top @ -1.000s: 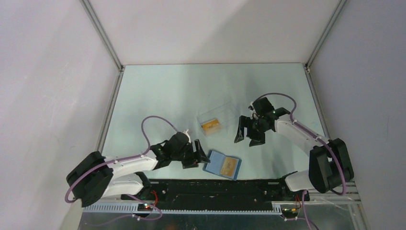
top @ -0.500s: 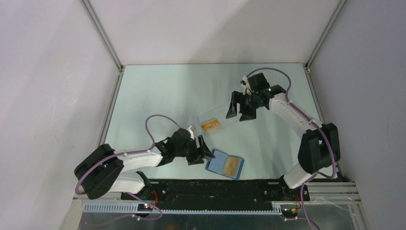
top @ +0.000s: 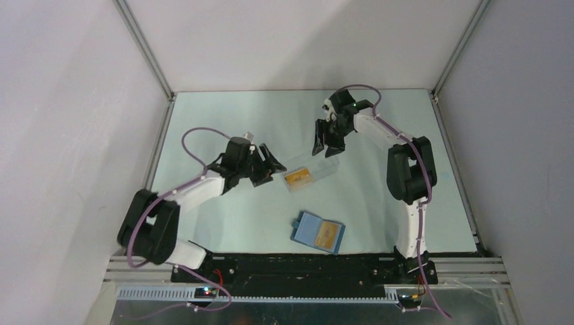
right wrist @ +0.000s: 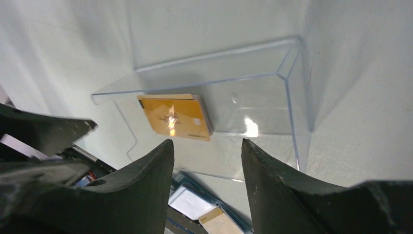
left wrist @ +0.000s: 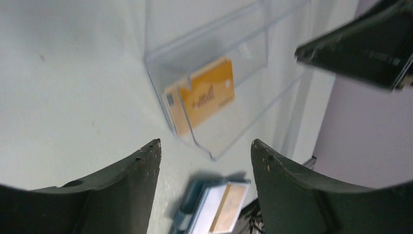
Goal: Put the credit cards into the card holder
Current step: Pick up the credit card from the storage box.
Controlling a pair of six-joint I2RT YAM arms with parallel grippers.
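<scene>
An orange-gold credit card [top: 298, 178] lies inside a clear plastic box [top: 325, 166] at the table's middle; the card also shows in the left wrist view [left wrist: 207, 92] and the right wrist view [right wrist: 175, 116]. The blue card holder [top: 306, 229] lies open near the front edge, with a gold card [top: 327, 235] on its right half. My left gripper [top: 271, 162] is open and empty, just left of the box. My right gripper [top: 323, 144] is open and empty, at the box's far right end.
The table is walled by pale panels and metal frame rails. A black base rail [top: 304, 264] runs along the front edge, close to the card holder. Both arms reach toward the box from opposite sides.
My left gripper has left the card holder and swung back and up to the box's left end. My right gripper has moved up and left to the box's far end.
</scene>
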